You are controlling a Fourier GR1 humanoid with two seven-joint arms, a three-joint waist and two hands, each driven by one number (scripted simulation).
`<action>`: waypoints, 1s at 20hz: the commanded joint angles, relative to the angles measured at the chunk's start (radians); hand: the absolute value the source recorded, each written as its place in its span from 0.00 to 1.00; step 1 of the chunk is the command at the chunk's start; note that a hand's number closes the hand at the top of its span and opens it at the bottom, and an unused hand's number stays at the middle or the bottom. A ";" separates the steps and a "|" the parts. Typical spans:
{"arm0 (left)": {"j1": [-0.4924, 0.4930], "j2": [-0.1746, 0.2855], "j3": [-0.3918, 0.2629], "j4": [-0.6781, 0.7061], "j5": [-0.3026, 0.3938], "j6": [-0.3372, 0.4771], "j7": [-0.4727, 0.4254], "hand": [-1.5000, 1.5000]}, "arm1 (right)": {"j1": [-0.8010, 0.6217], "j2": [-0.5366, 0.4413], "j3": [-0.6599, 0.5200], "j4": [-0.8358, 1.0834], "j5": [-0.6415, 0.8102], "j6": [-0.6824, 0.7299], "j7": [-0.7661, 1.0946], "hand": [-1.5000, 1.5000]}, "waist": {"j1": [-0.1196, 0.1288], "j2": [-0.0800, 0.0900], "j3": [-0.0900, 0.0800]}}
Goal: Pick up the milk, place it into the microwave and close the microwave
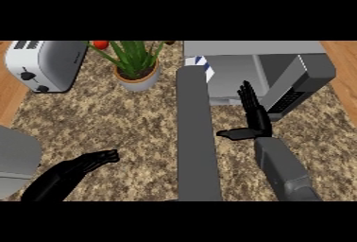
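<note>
Milk [203, 64] at microwave [237, 59] mouth | door [199, 142] open | right robot hand [257, 116] wide | left robot hand [77, 170] wide

On the speckled counter [132, 123] a toaster [43, 64] sits far left, a potted plant [137, 68] beside it; the microwave [237, 71] stands far right, its door [197, 142] swung open down the middle of the view. The milk [202, 64], white with blue stripes, peeks out at the door's far end, mostly hidden; the right hand [257, 118] is upright before the microwave's opening, fingers straight, thumb out sideways; the left hand [77, 170] hangs at lower left, fingers stretched, holding nothing
</note>
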 commanded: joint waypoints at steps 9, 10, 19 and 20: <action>-0.109 -0.003 -0.153 0.157 -0.259 0.155 -0.140 1.00 | 0.414 -0.019 0.076 -0.229 0.009 0.030 -0.086 0.00 | -0.042 -0.008 -0.004; -0.147 -0.003 -0.156 0.174 -0.264 0.163 -0.116 1.00 | 0.445 -0.004 0.087 -0.264 0.006 0.044 -0.088 0.00 | -0.044 -0.008 -0.003; -0.250 -0.003 -0.333 0.327 -0.374 0.298 -0.213 1.00 | 0.794 -0.100 0.099 -0.636 -0.090 0.205 -0.072 0.00 | -0.038 0.002 -0.003; -0.272 -0.003 -0.334 0.394 -0.410 0.315 -0.278 1.00 | 0.819 -0.091 0.103 -0.683 -0.108 0.215 -0.059 0.00 | -0.040 0.005 -0.004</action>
